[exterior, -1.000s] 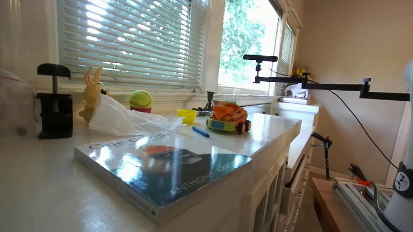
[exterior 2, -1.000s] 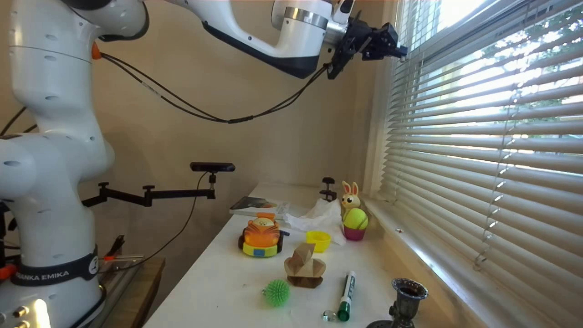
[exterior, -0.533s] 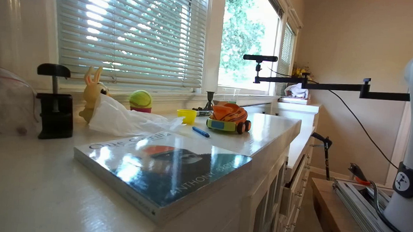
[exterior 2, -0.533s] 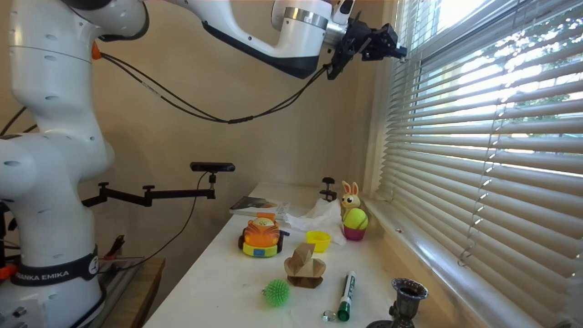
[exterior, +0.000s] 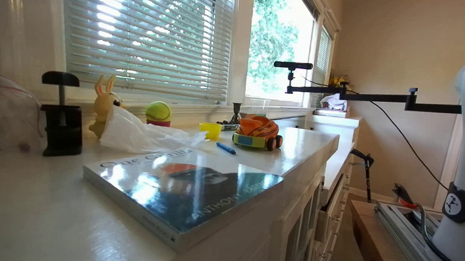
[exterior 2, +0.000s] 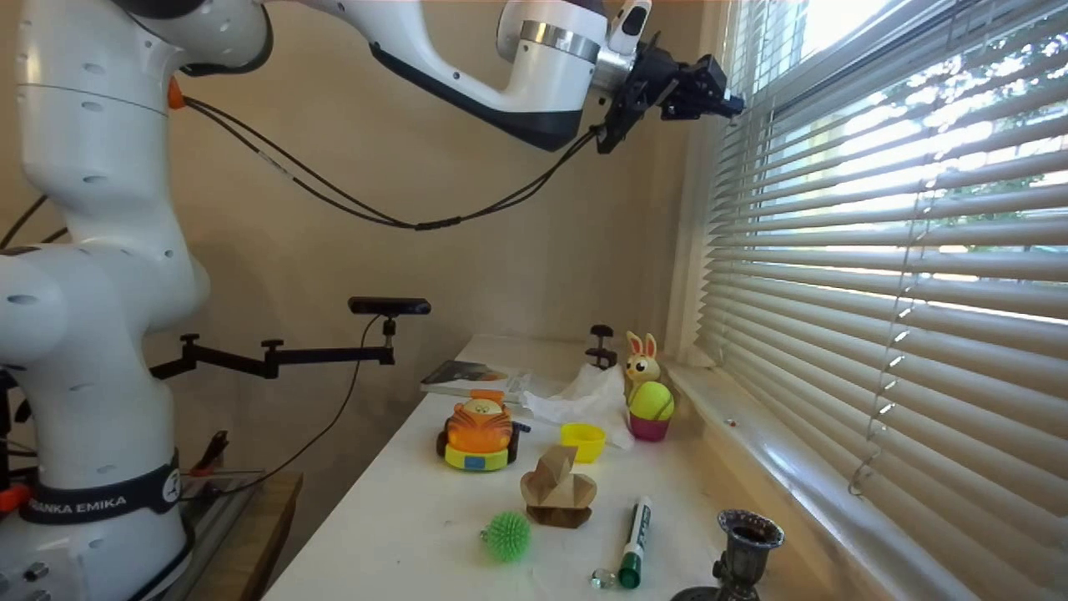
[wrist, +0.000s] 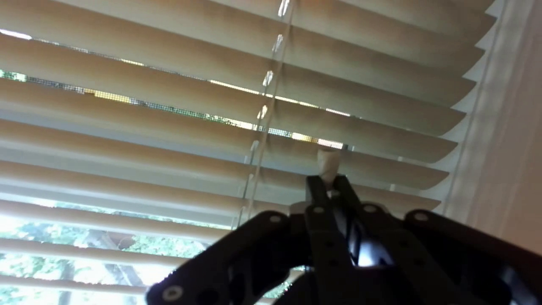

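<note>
White arm (exterior 2: 409,33) stretched high toward blinds (exterior 2: 801,334), black tool (wrist: 327,181) clenched on pale knob (wrist: 328,163)

The blinds (wrist: 169,91) look smooth, the book cover (exterior: 184,186) glossy, the candlestick (exterior 2: 741,558) dull metal.

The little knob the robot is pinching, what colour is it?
Off-white. The knob shows best in the wrist view, at the tip of the end effector.

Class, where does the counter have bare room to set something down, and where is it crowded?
In an exterior view, the counter is bare in front of the black clamp, beside the book. Another free patch is bordered by the green spiky ball, orange toy car and robot-side edge. Crowded near the windowsill: white plastic, rabbit figure, yellow-green ball.
</note>
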### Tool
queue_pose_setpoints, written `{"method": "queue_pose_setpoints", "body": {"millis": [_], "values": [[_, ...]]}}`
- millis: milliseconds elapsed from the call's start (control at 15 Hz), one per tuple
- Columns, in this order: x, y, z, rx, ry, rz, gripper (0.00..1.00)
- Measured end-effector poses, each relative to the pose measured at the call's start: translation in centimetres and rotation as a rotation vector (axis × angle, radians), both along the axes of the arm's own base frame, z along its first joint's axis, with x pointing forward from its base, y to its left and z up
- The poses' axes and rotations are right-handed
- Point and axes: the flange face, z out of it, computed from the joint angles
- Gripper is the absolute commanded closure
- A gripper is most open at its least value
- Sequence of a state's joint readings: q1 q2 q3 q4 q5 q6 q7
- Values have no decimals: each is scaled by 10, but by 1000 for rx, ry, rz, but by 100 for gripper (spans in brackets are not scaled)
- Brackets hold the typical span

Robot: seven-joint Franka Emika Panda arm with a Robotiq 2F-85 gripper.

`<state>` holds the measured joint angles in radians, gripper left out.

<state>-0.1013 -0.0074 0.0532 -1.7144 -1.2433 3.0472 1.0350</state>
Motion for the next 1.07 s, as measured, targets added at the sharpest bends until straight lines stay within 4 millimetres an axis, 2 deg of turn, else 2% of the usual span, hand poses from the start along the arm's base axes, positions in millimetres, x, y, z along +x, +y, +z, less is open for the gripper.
{"method": "queue_pose_setpoints", "body": {"millis": [667,800,1067], "values": [[0,1,-5,1,10,1,3],[0,1,-4,1,9,1,0],[0,1,-3,1,5,3,0]]}}
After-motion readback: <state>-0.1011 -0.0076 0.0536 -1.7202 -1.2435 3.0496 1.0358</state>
